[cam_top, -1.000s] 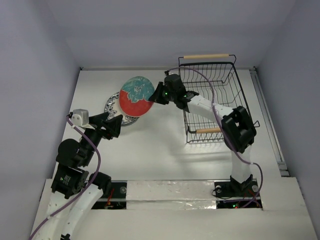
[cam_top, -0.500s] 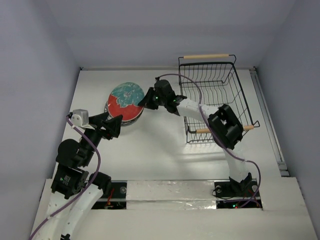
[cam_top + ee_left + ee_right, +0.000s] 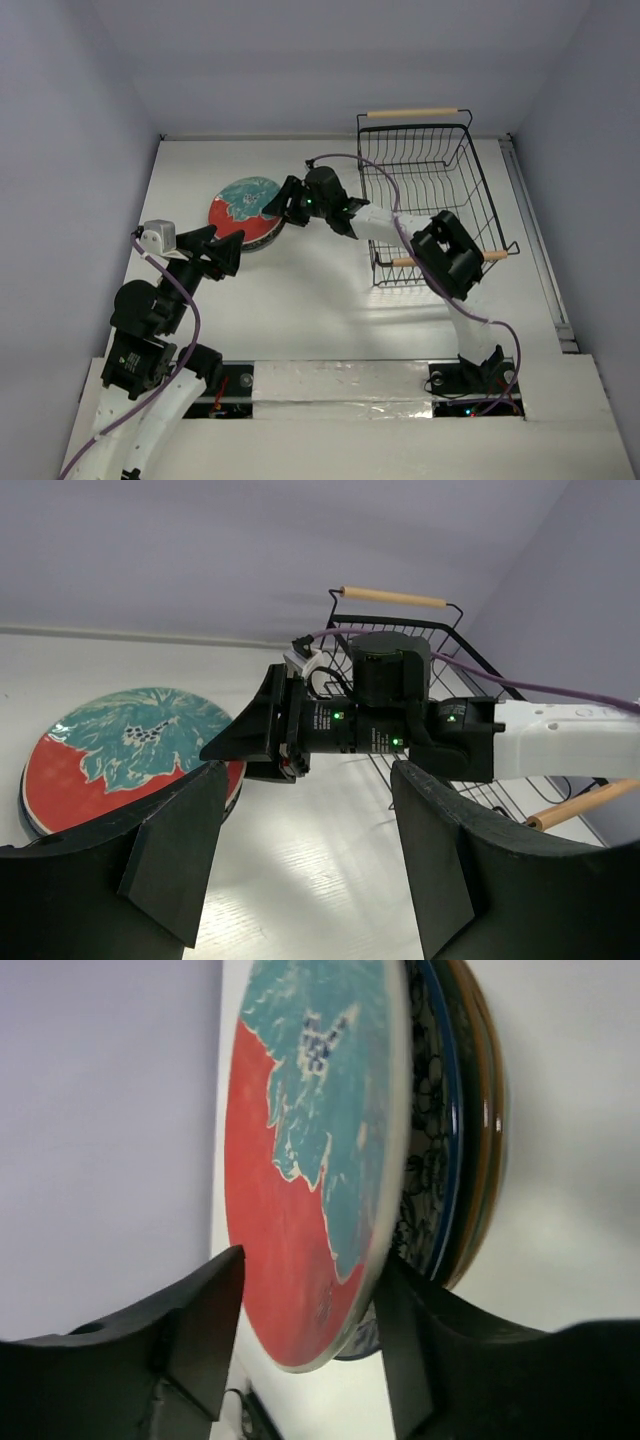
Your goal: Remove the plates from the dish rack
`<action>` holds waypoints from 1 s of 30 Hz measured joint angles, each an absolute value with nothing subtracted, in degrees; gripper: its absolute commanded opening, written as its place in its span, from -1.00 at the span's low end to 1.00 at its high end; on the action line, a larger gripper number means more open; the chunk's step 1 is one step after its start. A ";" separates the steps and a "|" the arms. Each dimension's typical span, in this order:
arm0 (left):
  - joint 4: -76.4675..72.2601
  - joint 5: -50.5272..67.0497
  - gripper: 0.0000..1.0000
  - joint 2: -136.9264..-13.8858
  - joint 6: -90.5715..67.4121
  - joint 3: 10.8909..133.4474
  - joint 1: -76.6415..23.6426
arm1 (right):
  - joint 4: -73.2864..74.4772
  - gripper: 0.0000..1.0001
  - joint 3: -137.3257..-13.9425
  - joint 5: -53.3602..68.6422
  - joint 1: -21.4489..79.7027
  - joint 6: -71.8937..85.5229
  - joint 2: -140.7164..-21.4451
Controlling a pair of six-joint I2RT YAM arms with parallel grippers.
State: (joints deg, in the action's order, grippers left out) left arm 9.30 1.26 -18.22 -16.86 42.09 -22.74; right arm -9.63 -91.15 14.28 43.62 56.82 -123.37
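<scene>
Found the red-rimmed plate with teal centre (image 3: 237, 203) lying on top of a stack of other plates (image 3: 455, 1130), at the far left part of the white table (image 3: 300, 300). Directly under it, saw a plate with dark blue pattern and, lower, one with a brown edge. Saw the right gripper (image 3: 312, 1258) stretched to the stack from the right side, jaws spread apart, much wider than the thin rim. Saw the edge of the top plate between the two fingers (image 3: 195, 1340), close to the finger on the stack side and apart from the other one; could not tell if that finger touched the rim. Noted the left gripper (image 3: 308, 770) just beside the stack, on its near side, also with jaws spread wide and holding nothing, pointed toward the plate and the right gripper. Saw the black wire dish rack (image 3: 465, 160) well apart, to the right of the stack, at the far right part of the table.
</scene>
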 measured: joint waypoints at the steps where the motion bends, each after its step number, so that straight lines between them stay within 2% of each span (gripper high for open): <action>1: 9.30 1.23 0.27 -18.22 -16.88 42.09 -22.74 | -9.54 0.36 -90.78 14.15 43.62 56.55 -123.20; 4: 9.30 1.26 0.28 -18.20 -16.86 42.09 -22.74 | -8.71 0.52 -90.19 12.97 43.72 54.43 -121.56; 6: 9.30 1.26 0.27 -18.20 -16.88 42.09 -22.74 | -6.63 0.54 -90.00 10.87 43.97 52.23 -119.92; 7: 9.30 1.26 0.27 -18.20 -16.88 42.09 -22.74 | -5.50 0.65 -90.00 9.85 43.97 51.33 -119.15; 15: 9.30 1.26 0.30 -18.20 -16.88 42.09 -22.74 | 4.51 0.69 -91.88 -3.25 44.31 41.80 -113.38; 17: 9.30 1.26 0.33 -18.20 -16.86 42.09 -22.74 | 5.96 0.49 -91.64 -6.04 44.34 40.16 -112.12; 19: 9.30 1.26 0.41 -18.20 -16.88 42.09 -22.74 | 5.54 0.14 -88.82 -8.32 44.36 38.81 -109.51; 20: 9.30 1.26 0.43 -18.20 -16.86 42.09 -22.74 | 5.54 -0.46 -86.65 -9.30 44.40 38.11 -107.50; 21: 9.30 1.23 0.46 -18.20 -16.88 42.09 -22.74 | 5.63 -0.81 -84.88 -9.96 44.42 37.82 -105.71; 22: 9.30 1.23 0.54 -18.20 -16.91 42.09 -22.74 | 5.37 -1.00 -82.76 -10.94 44.51 36.91 -103.24; 27: 9.32 1.74 0.71 -18.59 -17.08 42.09 -22.74 | 3.29 -0.99 -72.16 -15.42 45.19 32.84 -87.29; 30: 9.50 1.87 0.78 -19.00 -17.08 42.09 -22.74 | -0.16 -0.61 -63.70 -19.05 45.56 29.89 -72.23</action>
